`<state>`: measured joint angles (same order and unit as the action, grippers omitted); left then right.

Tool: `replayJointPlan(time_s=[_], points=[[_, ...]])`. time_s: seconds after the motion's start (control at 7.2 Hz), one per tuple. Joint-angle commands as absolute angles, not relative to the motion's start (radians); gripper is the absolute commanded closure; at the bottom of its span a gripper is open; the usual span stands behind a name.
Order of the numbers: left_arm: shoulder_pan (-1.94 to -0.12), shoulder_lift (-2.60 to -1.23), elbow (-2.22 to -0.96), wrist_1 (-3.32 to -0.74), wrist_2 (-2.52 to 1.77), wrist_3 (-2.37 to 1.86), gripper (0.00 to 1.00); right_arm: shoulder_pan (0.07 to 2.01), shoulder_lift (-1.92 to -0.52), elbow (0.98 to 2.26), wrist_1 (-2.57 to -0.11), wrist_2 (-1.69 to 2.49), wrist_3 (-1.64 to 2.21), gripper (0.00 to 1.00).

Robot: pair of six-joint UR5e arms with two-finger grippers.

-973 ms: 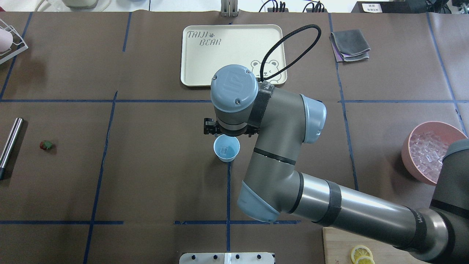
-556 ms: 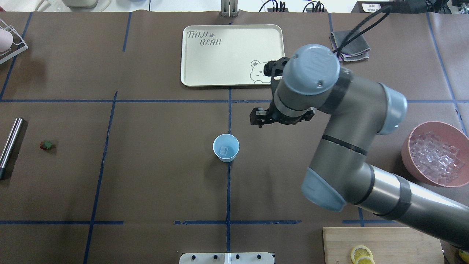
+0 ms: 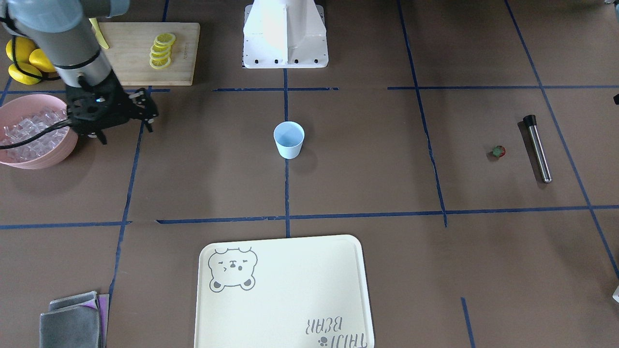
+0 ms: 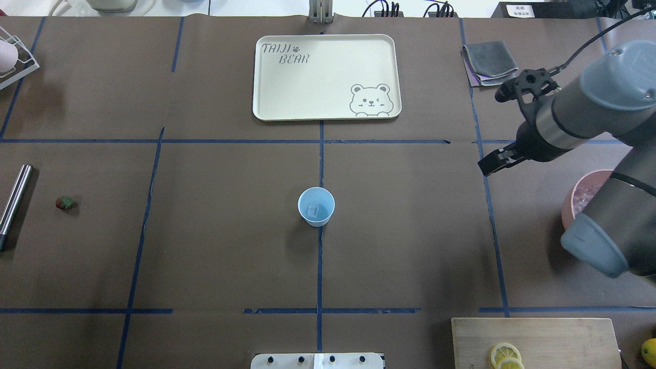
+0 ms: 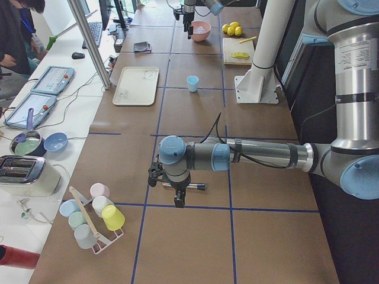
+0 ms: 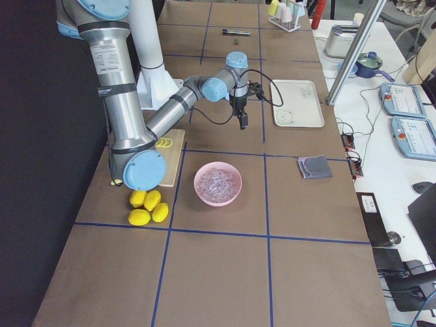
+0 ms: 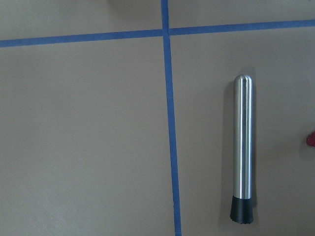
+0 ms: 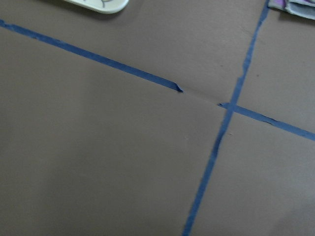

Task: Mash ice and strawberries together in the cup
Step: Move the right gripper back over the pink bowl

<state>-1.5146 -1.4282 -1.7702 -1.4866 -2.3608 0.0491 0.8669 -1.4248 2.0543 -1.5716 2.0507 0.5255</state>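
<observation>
The pale-blue cup (image 4: 316, 206) stands upright at the table's centre with one ice cube (image 4: 313, 209) inside. More ice fills the pink bowl (image 3: 29, 133) at the right side. The strawberry (image 4: 64, 203) lies far left on the table, beside a steel muddler (image 4: 14, 202). My right gripper (image 4: 494, 161) hovers well to the right of the cup, next to the pink bowl, open with nothing in it. My left gripper (image 5: 174, 189) hangs over the muddler (image 7: 242, 152), open.
A cream bear tray (image 4: 287, 110) lies beyond the cup. Folded grey cloths (image 4: 489, 62) sit at the far right. A cutting board (image 3: 130, 58) with lemon slices and whole lemons (image 3: 22, 60) stand near the robot's base, and a cup rack (image 5: 95, 213) at the left end.
My right arm has swung away from above the cup, rightward toward the pink bowl. The cup and its ice cube have stayed put.
</observation>
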Motion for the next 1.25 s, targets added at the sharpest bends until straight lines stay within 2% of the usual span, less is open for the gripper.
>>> replayJointPlan(time_s=[0.0,0.42,0.83,1.11], points=[[-1.514,-1.428,-1.77,-1.486,-2.361,0.049,0.0,0.983,-1.671,2.048,-1.367,2.147,0.337,0.01],[-1.511,-1.428,-1.77,-1.488,-2.361,0.049,0.0,1.057,-1.818,2.03,-1.347,2.184,0.105,0.05],[-1.511,-1.428,-1.77,-1.488,-2.361,0.049,0.0,1.055,-1.815,1.947,-1.289,2.203,0.117,0.12],[-1.511,-1.428,-1.77,-1.486,-2.361,0.049,0.0,1.046,-1.804,1.937,-1.287,2.207,0.12,0.18]])
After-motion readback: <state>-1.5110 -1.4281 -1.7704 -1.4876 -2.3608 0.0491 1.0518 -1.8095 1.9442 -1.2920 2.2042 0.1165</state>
